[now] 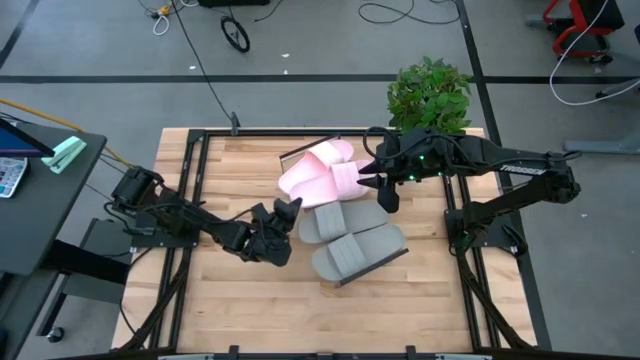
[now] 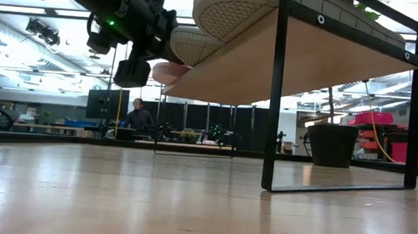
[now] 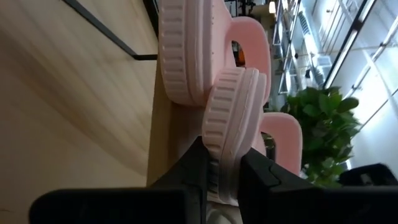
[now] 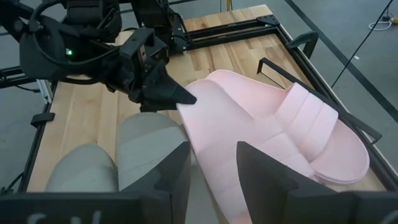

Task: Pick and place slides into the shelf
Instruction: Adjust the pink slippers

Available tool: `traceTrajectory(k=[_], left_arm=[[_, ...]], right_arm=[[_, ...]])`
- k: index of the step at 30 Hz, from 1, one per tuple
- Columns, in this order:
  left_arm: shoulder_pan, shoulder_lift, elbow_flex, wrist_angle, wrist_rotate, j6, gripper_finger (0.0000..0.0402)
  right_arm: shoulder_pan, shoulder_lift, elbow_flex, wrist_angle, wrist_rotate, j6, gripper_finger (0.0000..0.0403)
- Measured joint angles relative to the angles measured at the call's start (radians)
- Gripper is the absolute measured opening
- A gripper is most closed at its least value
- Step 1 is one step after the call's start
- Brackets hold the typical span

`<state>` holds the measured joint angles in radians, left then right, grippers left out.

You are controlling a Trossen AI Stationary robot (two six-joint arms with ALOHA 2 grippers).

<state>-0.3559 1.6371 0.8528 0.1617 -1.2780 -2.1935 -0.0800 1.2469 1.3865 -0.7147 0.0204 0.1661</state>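
Note:
The shelf (image 2: 272, 62) is a light-wood board on a black frame, and two grey slides (image 1: 335, 222) (image 1: 360, 250) lie side by side on it. One pink slide (image 1: 335, 153) lies flat at the shelf's far end. A second pink slide (image 1: 320, 182) lies about flat at the shelf, between my two grippers. My left gripper (image 1: 290, 212) is shut on its end toward the table's left. My right gripper (image 1: 378, 185) reaches, part open, above its strap end from the right. My left gripper pinches the slide's ribbed sole edge (image 3: 225, 158) at its end between its two fingers. The fingers come nearly level from the table's left. The slide lies about flat and runs away from the fingers toward the other pink slide. My right gripper has nothing between its two fingers, well above the slides. The fingers slant down from the table's right.
A potted plant (image 1: 430, 95) stands at the table's far right corner. Black frame rails (image 1: 195, 200) run along the table's left and right sides. Bare tabletop (image 1: 250, 300) lies near the front edge. A person (image 2: 139, 116) shows far off in the room.

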Motion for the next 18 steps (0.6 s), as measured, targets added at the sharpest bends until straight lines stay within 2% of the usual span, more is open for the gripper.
traceTrajectory(k=[9, 15, 18], left_arm=[[-0.007, -0.003, 0.002, -0.035, 0.051, -0.013, 0.0056], [0.002, -0.001, 0.001, -0.018, 0.075, 0.031, 0.0129], [0.006, -0.001, 0.000, 0.019, 0.089, 0.059, 0.0151]], right_arm=[[0.000, 0.000, 0.000, 0.000, 0.000, -0.002, 0.0134], [0.000, 0.000, 0.000, 0.000, 0.000, -0.010, 0.0134], [0.000, 0.000, 0.000, 0.000, 0.000, -0.010, 0.0134]])
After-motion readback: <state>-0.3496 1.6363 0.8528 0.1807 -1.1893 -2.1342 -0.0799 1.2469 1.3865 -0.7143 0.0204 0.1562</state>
